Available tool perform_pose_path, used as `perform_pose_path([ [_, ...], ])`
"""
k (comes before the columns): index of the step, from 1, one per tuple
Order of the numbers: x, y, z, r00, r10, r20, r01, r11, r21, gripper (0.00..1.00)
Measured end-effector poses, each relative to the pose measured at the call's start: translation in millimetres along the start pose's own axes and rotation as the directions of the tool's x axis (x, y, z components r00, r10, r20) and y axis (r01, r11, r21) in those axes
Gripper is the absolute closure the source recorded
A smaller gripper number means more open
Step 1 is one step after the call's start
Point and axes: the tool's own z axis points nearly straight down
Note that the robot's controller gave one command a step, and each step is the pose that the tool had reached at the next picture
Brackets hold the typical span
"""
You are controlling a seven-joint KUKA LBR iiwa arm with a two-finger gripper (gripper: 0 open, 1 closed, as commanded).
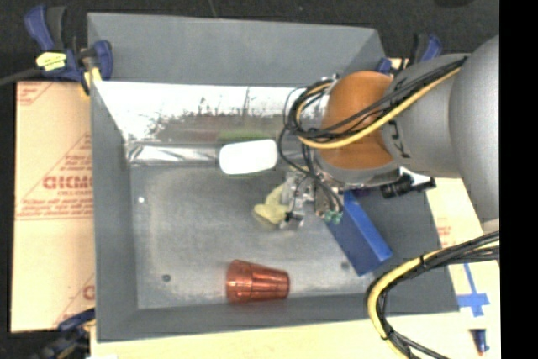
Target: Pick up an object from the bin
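Four things lie in the grey bin (111, 181). A white oval piece (248, 157) sits against the back wall. A pale yellow crumpled lump (269, 214) is about the middle of the floor. A copper-coloured cup (256, 281) lies on its side near the front edge. A blue bar (363, 238) slants from under the wrist toward the front right corner.

The arm (471, 122) reaches in over the right edge, with its orange cover (357, 118) and looped cables above the back right part of the floor. The jaws hang low over the middle of the bin, right at the pale lump. Whether they are apart or together cannot be told, because the wrist and its fittings crowd that spot. Nor can it be told whether the lump is between them.

The lump lies just beside the jaws, on the side toward the left wall and slightly toward the front edge, touching them or nearly so. It is irregular and shows no clear long axis, so the turn of the wrist probably matters little. The next move likely turns on that small sideways offset: the jaws would need to straddle the lump, not press on its right end. The blue bar is just beside the jaws on the other side, and the white piece and the cup lie well apart from them.
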Motion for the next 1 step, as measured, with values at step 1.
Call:
perform_pose_path([
  [1, 0.0, 0.0, 0.0, 1.000, 0.000, 0.000, 0.000, 1.000, 0.000, 1.00],
])
